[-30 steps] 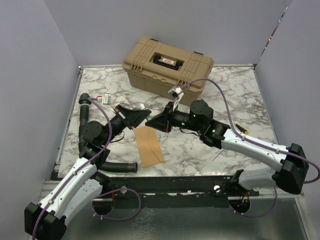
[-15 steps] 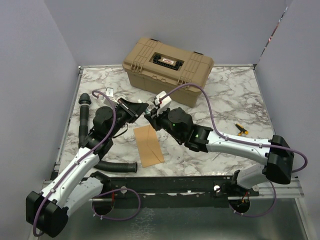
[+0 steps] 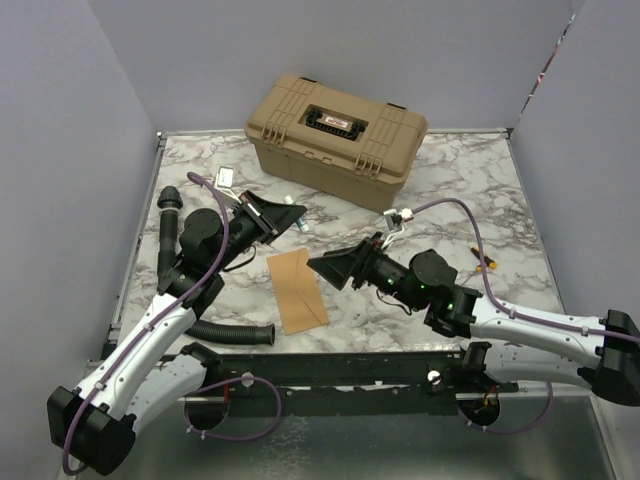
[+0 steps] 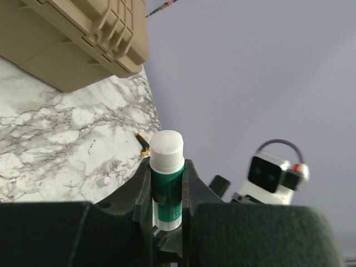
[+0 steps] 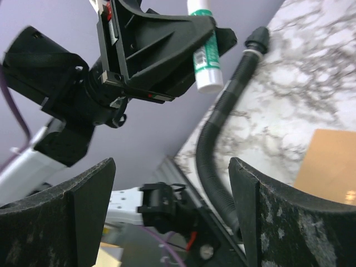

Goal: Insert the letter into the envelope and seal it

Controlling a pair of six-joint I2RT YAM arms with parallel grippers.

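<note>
While the left gripper (image 3: 287, 215) clamps a green-and-white glue stick (image 4: 167, 186) clear of the marble table (image 3: 470, 190), probably ready for sealing, the right gripper (image 3: 318, 265) hangs empty with its fingers spread wide. It is well above the level of the flat kraft-brown paper envelope (image 3: 297, 292), which lies between the arms. No separate letter shows, so it is probably inside.

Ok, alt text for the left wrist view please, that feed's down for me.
The left end effector is shut on a green glue stick with a white top. Behind it are the marble table and, upper left, a tan case; a white module with a purple cable sits at lower right.
</note>
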